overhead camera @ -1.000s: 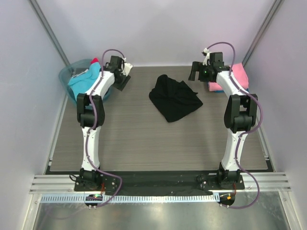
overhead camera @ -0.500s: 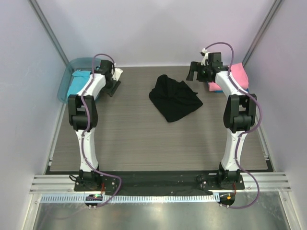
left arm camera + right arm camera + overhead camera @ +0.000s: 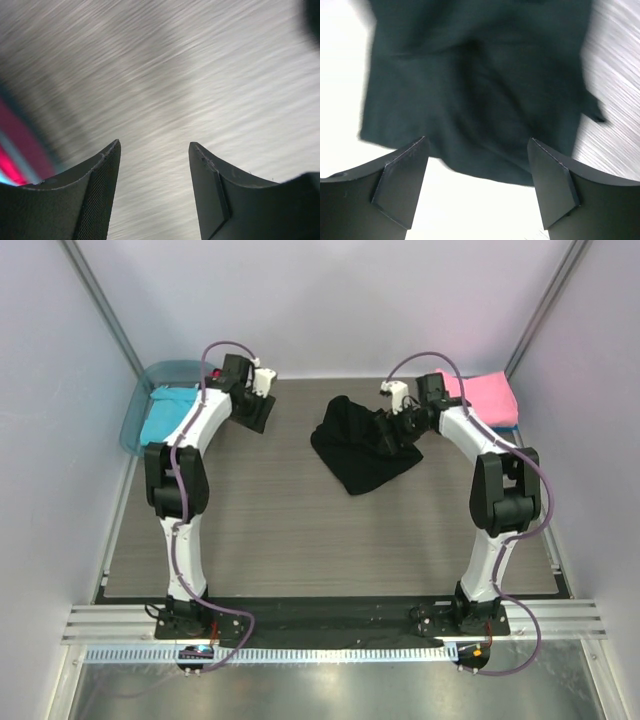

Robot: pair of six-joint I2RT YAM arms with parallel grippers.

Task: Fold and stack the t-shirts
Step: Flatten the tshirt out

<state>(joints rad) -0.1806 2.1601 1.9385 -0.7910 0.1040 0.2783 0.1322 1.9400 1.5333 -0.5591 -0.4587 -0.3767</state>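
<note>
The right arm has swung inward from the far right corner of the table (image 3: 300,530), where it hung a second ago beside the pink shirt (image 3: 487,397). Its right tool (image 3: 390,430) now sits over the right part of the black shirt (image 3: 355,460). That shirt lies crumpled and unfolded in the middle of the far half of the table. In the wrist view the right tool (image 3: 477,145) has its fingers spread apart with nothing between them, and the dark cloth fills the space just beyond the tips. The picture is smeared, so I cannot tell whether the tips touch the cloth.

The left arm has shifted too. Its left tool (image 3: 256,414) now points toward the table's middle from near the far left corner. It is close to the tub (image 3: 133,410) that holds the turquoise shirt (image 3: 165,422). The left tool (image 3: 155,145) is also spread apart and empty, with only blurred bare table beneath it.

The pink shirt rests folded in the far right corner. So the work appears to be turning to the black shirt: the right arm looks ready to pinch an edge. The left arm is likely to join it, so the shirt can be spread flat before folding.
</note>
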